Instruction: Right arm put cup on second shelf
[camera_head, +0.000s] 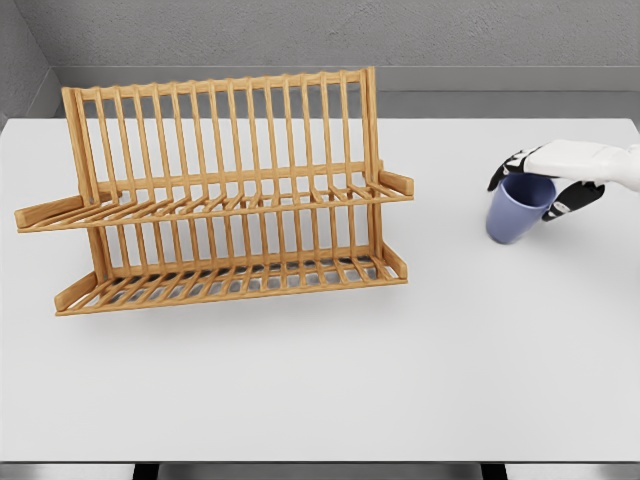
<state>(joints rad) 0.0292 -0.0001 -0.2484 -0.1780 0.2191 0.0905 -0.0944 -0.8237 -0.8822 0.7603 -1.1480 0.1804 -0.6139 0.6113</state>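
- One wooden dish rack (225, 195) with two slatted shelves, an upper shelf (215, 207) and a lower shelf (235, 281).
- One blue cup (517, 209), tilted.
- One robot hand (545, 185), the right one, white with dark fingers (572, 200) around the cup's rim.
- One white surface (320, 380) carrying the rack.
- Two dark legs under the front edge of the surface, one (146, 471) on the left and one (493, 471) on the right.

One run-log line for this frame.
right hand shut on blue cup | cup tilted, right of wooden rack | both shelves bare | left arm unseen
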